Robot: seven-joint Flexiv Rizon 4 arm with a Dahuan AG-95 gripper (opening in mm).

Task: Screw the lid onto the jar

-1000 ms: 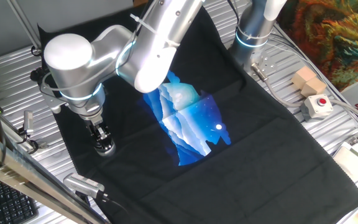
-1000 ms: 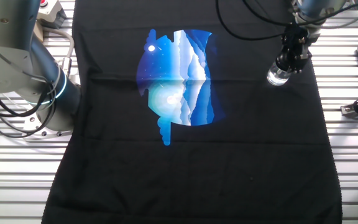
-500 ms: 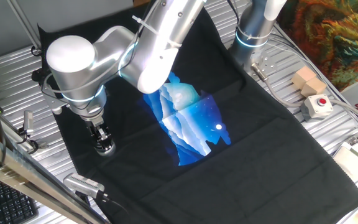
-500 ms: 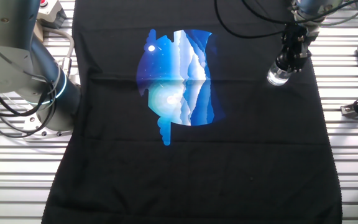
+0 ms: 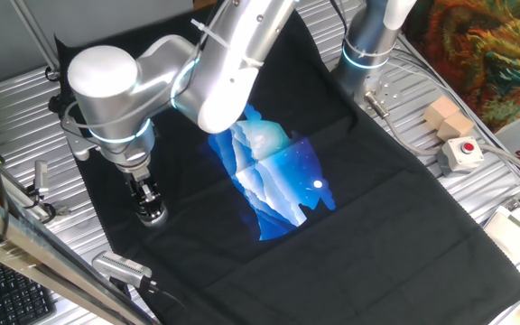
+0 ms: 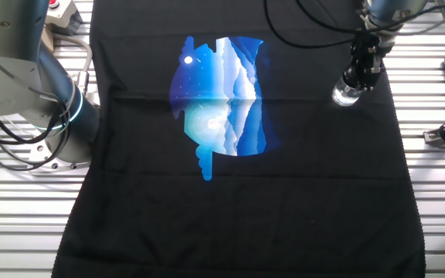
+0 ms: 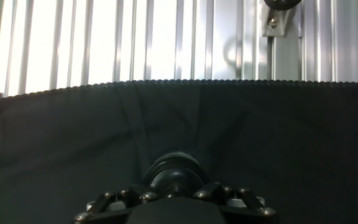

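The jar (image 5: 154, 216) is a small clear shiny glass pot standing on the black cloth near its left edge; in the other fixed view the jar (image 6: 344, 96) is at the upper right. My gripper (image 5: 148, 200) points straight down onto the jar's top, and the same gripper (image 6: 355, 79) shows from the other side. In the hand view the lid (image 7: 174, 168) is a dark round cap directly under the gripper (image 7: 174, 186), with the fingers closed around its sides. The lid sits on top of the jar, which it hides in this view.
A blue picture (image 5: 278, 176) is printed mid-cloth. A red-buttoned box (image 5: 461, 153) and a wooden block (image 5: 447, 116) lie at the right on the slatted table. A grey metal cylinder (image 5: 120, 264) lies near the front left. Another arm's base (image 5: 368, 45) stands at the back.
The arm's wrist section has shifted slightly above the jar. The gripper stays on the lid and the jar has not moved.
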